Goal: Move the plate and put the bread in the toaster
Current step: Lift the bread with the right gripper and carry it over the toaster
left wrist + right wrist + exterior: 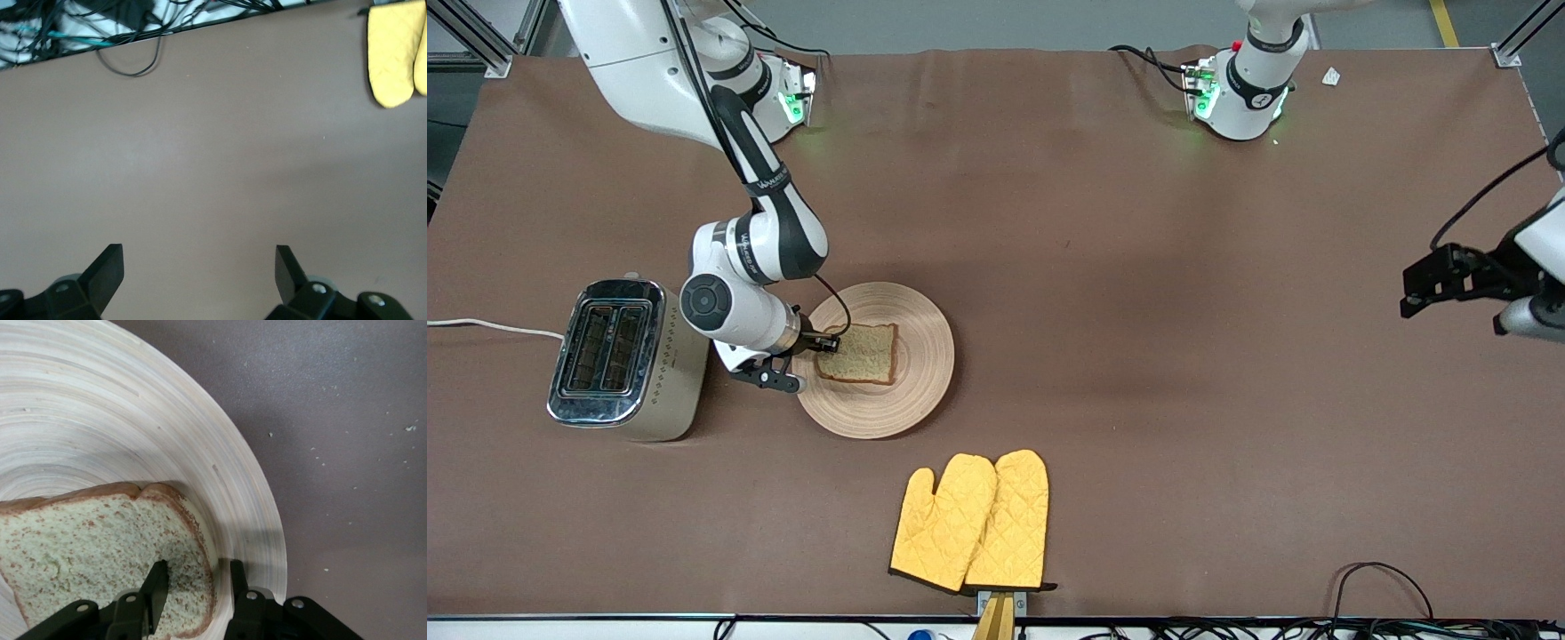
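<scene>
Bread (100, 547), a square brown-crusted slice with speckled pale crumb, lies flat on the grooved wooden plate (920, 356). The right gripper (195, 587) is down at the slice's toaster-side edge, one finger on the crumb, the other outside the crust, straddling it but apparently not yet pinching. Just beside this gripper stands the chrome-topped beige toaster (627, 360). The left gripper (200, 267) moves, fingers spread wide, over bare brown tablecloth (200, 153).
</scene>
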Controlling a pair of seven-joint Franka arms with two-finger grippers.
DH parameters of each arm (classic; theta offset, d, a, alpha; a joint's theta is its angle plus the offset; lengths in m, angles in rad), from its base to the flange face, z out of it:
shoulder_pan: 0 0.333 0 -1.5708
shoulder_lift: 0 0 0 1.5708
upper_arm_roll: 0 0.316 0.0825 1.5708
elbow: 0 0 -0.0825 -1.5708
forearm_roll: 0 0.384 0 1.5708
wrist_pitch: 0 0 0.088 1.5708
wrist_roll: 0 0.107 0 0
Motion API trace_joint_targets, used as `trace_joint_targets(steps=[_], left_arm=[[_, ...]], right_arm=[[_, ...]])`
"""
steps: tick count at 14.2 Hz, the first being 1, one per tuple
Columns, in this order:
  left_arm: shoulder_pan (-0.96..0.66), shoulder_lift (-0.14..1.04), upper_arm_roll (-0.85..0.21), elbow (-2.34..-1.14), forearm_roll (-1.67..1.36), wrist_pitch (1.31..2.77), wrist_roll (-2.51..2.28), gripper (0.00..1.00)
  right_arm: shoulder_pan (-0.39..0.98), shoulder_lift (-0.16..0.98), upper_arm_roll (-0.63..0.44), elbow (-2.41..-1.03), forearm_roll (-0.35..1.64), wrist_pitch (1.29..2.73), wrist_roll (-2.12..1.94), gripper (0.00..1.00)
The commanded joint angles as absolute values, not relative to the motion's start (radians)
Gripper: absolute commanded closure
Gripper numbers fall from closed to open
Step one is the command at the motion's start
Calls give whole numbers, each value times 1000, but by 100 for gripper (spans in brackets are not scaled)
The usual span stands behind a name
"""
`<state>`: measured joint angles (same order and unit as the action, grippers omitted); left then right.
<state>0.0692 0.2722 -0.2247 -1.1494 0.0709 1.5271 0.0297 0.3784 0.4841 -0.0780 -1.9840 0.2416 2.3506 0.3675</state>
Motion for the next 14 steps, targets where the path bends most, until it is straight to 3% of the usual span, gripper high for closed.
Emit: trace_joint_targets(steps=[1, 2, 3, 6, 10, 12, 14], left_arm=[[80, 126, -230, -1331, 86, 1569, -93, 0], [84, 85, -230, -1400, 72, 1604, -104, 0], [101, 49, -229, -1452, 30, 1618, -104, 0], [91, -53, -227, -1592, -2, 1667, -117, 0], [-4, -78, -164, -1608, -2, 1664, -176, 0], [-69, -97, -109, -1635, -2, 1666, -208, 0], [-72, -94, -100, -1637, -2, 1667, -209, 0]], right_arm=[[391, 491, -83, -1985, 261, 2362, 377, 87], [394, 491, -83, -1985, 261, 2362, 377, 97], [396, 491, -83, -1983, 261, 2362, 377, 100], [397, 486, -84, -1944, 258, 2306, 390, 100], [396, 436, -143, -1622, 67, 1770, 422, 100], [422, 436, -143, -1504, -144, 1614, 460, 100], [472, 437, -140, -1488, -436, 1521, 456, 100]])
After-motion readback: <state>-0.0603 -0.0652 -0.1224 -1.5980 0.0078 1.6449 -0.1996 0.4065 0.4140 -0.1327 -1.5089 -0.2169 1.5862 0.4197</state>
